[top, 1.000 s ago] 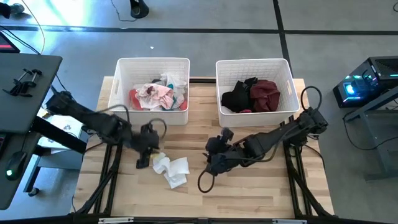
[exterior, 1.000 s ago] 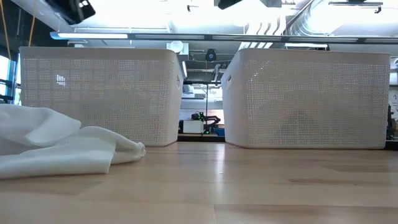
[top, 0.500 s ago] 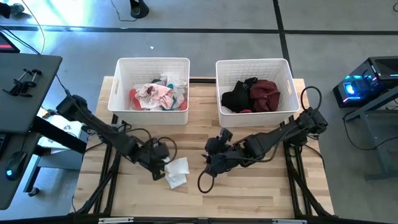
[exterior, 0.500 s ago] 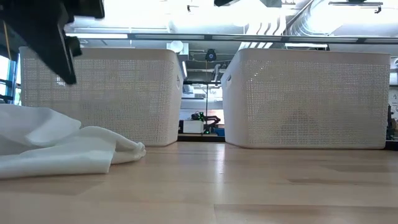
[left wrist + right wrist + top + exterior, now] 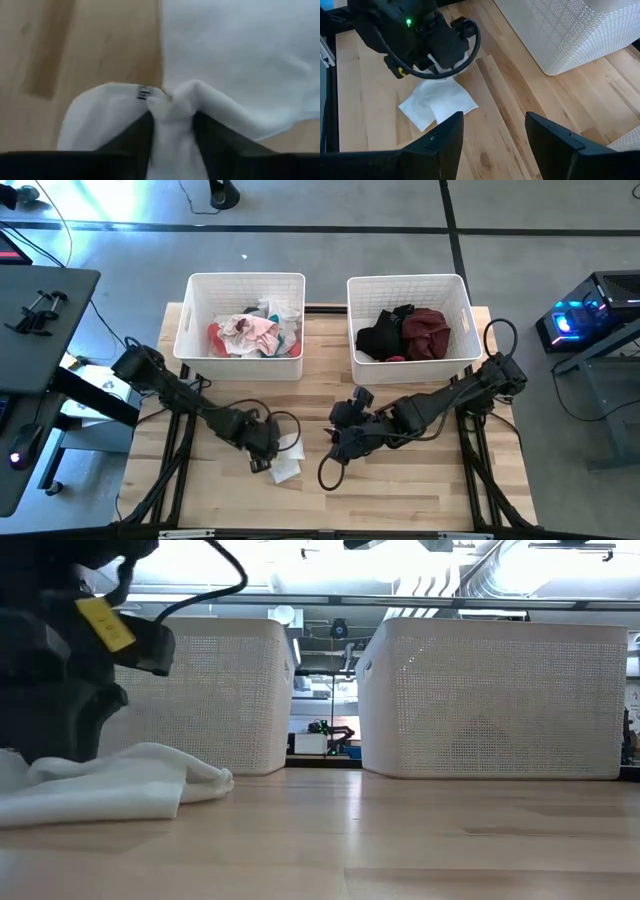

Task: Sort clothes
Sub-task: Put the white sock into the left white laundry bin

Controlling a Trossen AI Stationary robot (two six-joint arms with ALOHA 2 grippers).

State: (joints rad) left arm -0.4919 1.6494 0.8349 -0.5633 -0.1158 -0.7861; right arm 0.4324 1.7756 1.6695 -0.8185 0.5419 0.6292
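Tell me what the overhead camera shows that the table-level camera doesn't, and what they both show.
Only the overhead view shows inside the baskets: light and pink clothes in the left basket, black and maroon clothes in the right basket. It also shows the right gripper waiting over the table.

Only the table-level view shows the baskets' perforated side walls and the room behind them.

Both show the left gripper down on the white garment lying on the wooden table; the left wrist view shows a fold of it between the fingers.
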